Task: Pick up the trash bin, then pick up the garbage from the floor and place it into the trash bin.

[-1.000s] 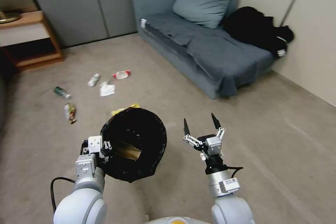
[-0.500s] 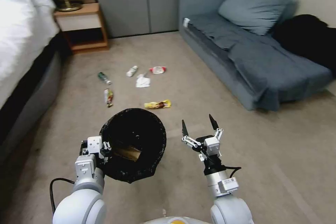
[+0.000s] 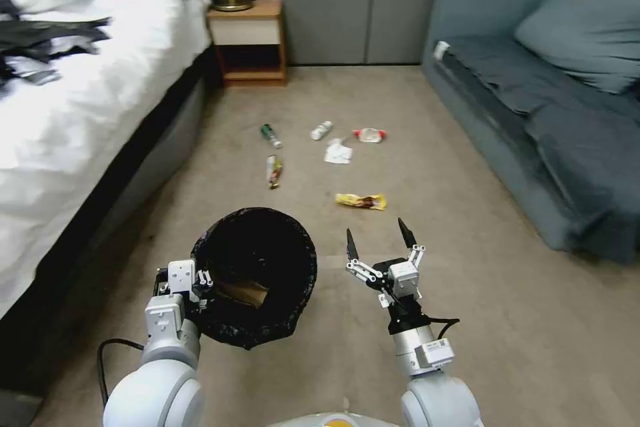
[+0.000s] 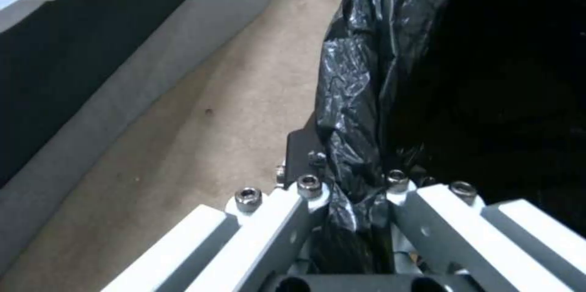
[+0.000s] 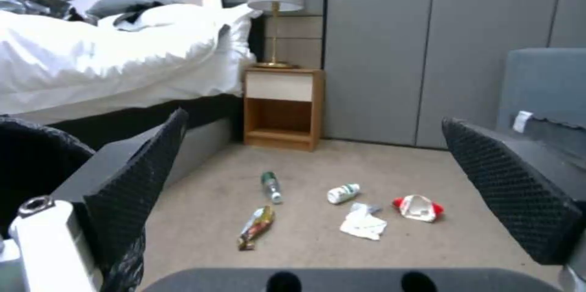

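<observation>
Left pincer (image 3: pixel 200 280) pinches the trash bin (image 3: pixel 257 273) by its rim; right pincer (image 3: pixel 377 240), spread and empty, should drop squarely over the yellow wrapper (image 3: pixel 361 201) just ahead, keeping the bin level alongside.

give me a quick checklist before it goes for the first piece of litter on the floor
1. Left gripper shut on the trash bin rim: ok.
2. Bin mouth facing up and unblocked: ok; something brown lies inside.
3. Right gripper open and holding nothing: ok.
4. Nearest litter, the yellow wrapper, within reach: not ok, it lies on the carpet ahead of the gripper.
5. Carpet between gripper and wrapper free of obstacles: ok.
6. Bin grip firm enough for driving: cannot tell.
</observation>
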Available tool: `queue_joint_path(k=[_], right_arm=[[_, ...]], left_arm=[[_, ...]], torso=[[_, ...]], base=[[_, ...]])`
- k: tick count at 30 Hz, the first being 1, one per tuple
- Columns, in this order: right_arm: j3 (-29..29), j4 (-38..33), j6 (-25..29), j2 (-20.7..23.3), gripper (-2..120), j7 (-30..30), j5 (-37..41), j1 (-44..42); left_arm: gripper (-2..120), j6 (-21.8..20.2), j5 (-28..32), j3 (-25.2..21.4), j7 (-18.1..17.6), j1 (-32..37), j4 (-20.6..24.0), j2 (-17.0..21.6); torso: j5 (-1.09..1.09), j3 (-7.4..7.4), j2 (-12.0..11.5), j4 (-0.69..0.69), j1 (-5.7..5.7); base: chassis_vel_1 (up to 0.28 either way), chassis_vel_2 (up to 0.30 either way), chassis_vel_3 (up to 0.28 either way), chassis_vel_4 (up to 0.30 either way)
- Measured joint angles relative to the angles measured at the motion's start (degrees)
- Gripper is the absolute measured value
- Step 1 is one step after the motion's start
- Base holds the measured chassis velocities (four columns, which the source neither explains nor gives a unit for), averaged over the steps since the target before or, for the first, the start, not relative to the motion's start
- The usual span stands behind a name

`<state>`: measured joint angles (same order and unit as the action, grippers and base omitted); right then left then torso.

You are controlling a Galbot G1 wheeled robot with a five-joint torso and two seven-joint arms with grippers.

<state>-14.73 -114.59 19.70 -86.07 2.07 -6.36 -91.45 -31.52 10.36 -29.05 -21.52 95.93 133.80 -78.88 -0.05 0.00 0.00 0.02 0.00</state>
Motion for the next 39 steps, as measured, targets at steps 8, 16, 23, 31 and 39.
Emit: queue_joint_path(k=[8,16,23,31,39], right_arm=[[-0.2,0.0,0.0,-0.1,100,0.0,-0.1,0.0],[-0.4,0.0,0.1,-0.2,99,0.1,-0.8,0.0],[-0.5,0.0,0.1,-0.4,98,0.3,-0.9,-0.2],[-0.7,0.0,0.2,-0.3,98,0.3,-0.8,-0.5],[-0.8,0.2,0.1,0.6,98,0.2,-0.1,-0.1]], left_arm=[[0,0.0,0.0,0.0,0.0,0.0,0.0,0.0],[0,0.0,-0.1,0.0,0.0,0.2,0.1,0.0],[0,0.1,-0.2,0.1,0.0,0.4,0.2,0.0],[0,0.2,-0.2,0.0,0.1,0.4,0.3,0.1],[0,0.2,-0.1,-0.2,0.1,0.6,0.8,0.5]], torso=[[0.04,0.00,0.0,-0.04,0.00],[0.07,0.00,0.0,-0.03,0.00],[0.07,0.00,0.0,0.00,0.00],[0.08,0.00,0.0,-0.02,0.00],[0.17,0.01,0.0,-0.06,0.01]], base=[[0.000,0.000,0.000,0.000],[0.000,0.000,0.000,0.000],[-0.047,0.052,0.050,-0.064],[-0.178,0.183,0.172,-0.172],[-0.253,0.256,0.256,-0.260]])
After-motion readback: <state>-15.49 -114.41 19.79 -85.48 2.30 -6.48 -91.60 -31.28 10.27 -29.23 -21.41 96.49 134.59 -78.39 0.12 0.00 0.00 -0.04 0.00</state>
